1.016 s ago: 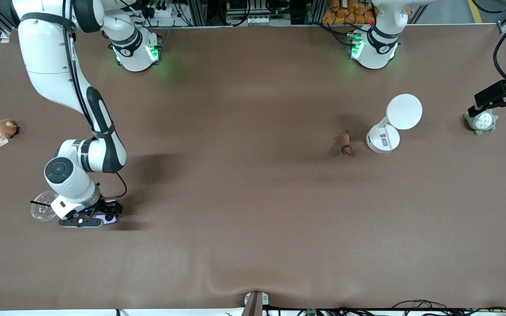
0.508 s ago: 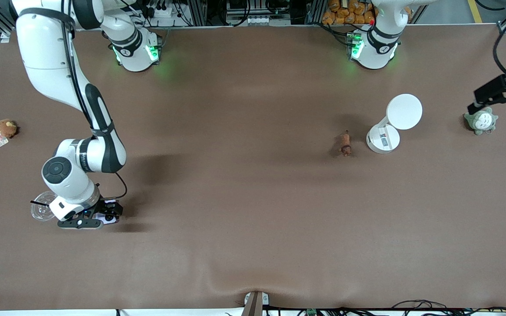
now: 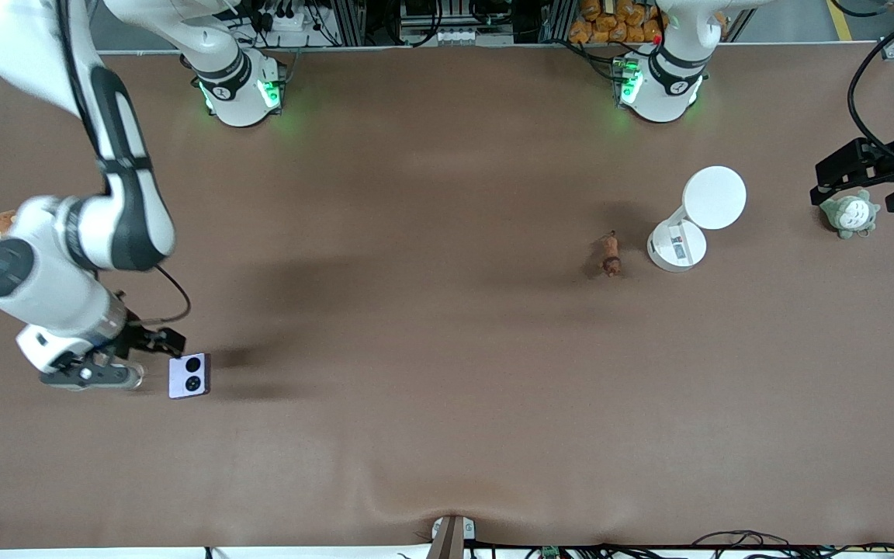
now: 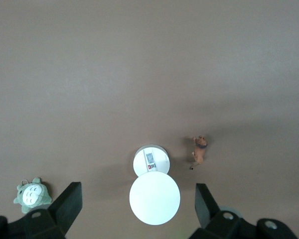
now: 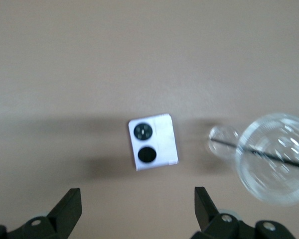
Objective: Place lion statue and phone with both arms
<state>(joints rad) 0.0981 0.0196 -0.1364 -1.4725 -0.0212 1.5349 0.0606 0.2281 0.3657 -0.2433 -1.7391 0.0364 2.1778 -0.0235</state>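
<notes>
The right gripper (image 3: 117,371), fingers spread, has lifted off the phone (image 3: 188,375); the left gripper (image 3: 866,177), also spread, hovers near the lion statue (image 3: 611,255), probably next.

1. the surface (image 3: 447,388) has a matt brown cloth-like cover, slightly rippled at its 6 o'clock edge.
2. the phone (image 3: 188,376) looks smooth pale lilac, with glossy black lens circles.
3. the lion statue (image 3: 611,255) looks hard, reddish-brown.
4. the white stand (image 3: 677,246) looks like smooth matt plastic.
5. the grey-green toy (image 3: 850,214) looks like soft plush.
6. the clear cup (image 5: 276,158) looks like glossy transparent plastic.
</notes>
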